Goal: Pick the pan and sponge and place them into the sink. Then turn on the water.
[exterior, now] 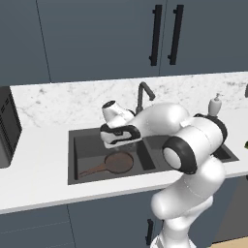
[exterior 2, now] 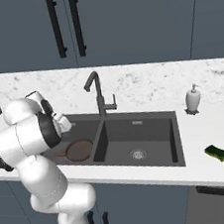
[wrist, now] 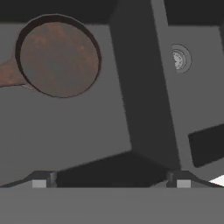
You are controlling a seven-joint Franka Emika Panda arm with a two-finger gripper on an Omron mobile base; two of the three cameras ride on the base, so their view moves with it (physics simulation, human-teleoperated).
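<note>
The dark-brown pan [exterior: 118,162] [exterior 2: 79,150] [wrist: 59,57] lies flat in the left basin of the dark grey sink [exterior: 72,160] [exterior 2: 136,130] [wrist: 140,87], its handle pointing toward the basin's outer side. My gripper [exterior: 115,144] [wrist: 111,181] hangs open and empty just above that basin, beside the pan and near the divider between the basins. The small yellow and green sponge [exterior 2: 217,152] rests on the white counter right of the sink, far from the gripper. No water runs from the tall dark faucet [exterior: 141,94] [exterior 2: 97,93].
A white soap dispenser [exterior: 214,105] [exterior 2: 192,98] stands on the counter behind the sink's right end. A dark appliance [exterior: 7,126] sits at the far left. Dark cabinets with black handles hang above the marble backsplash.
</note>
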